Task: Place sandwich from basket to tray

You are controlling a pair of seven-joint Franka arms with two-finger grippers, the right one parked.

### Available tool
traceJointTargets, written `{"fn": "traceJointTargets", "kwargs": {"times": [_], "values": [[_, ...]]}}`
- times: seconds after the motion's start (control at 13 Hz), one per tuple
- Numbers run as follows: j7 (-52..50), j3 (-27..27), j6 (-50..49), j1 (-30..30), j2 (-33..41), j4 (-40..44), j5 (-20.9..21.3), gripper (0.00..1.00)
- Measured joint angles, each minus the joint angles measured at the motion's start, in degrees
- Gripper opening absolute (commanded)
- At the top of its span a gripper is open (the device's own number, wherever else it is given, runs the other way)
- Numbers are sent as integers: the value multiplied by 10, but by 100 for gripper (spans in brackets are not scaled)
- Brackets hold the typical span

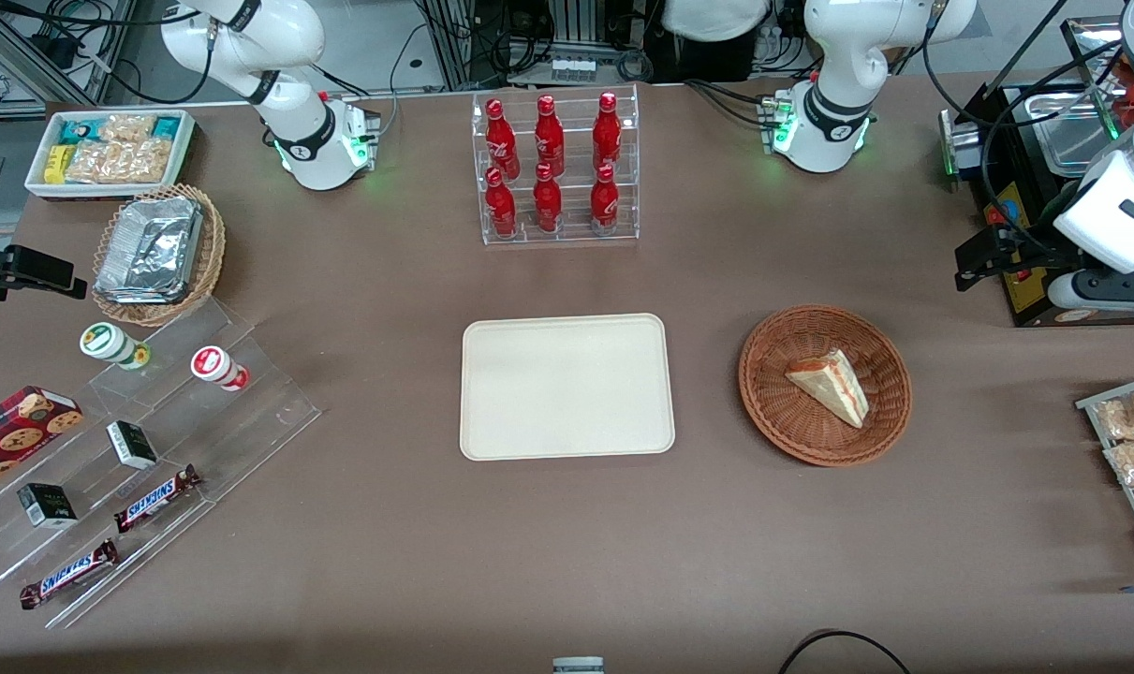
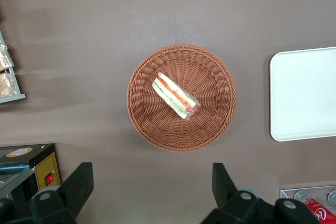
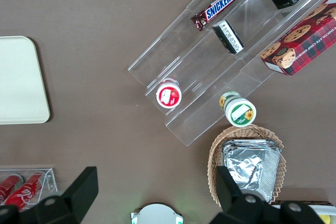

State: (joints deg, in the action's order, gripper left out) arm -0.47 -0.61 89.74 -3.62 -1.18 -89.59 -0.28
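Wicker basket (image 1: 824,385) toward bench's working-arm edge holding sandwich (image 1: 831,385), tray (image 1: 567,387) mid-bench bare, pincer (image 2: 152,187) spread wide, high above: risk of crushing soft bread or slipping off.

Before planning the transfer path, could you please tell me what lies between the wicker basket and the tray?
Only bare brown tabletop separates the basket and tray, seen in the front view. The open hand hovers above.
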Motion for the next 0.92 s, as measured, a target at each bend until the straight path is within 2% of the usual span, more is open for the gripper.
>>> {"fn": "traceJointTargets", "kwargs": {"times": [0.31,0.54,0.69,0.92], "values": [[0,0,-5,0,-2,-2,2,100],[-18,-1,-1,0,-10,-23,20,100],[-86,-13,53,0,-21,-68,23,100],[-249,-34,191,0,-30,-163,19,100]]}}
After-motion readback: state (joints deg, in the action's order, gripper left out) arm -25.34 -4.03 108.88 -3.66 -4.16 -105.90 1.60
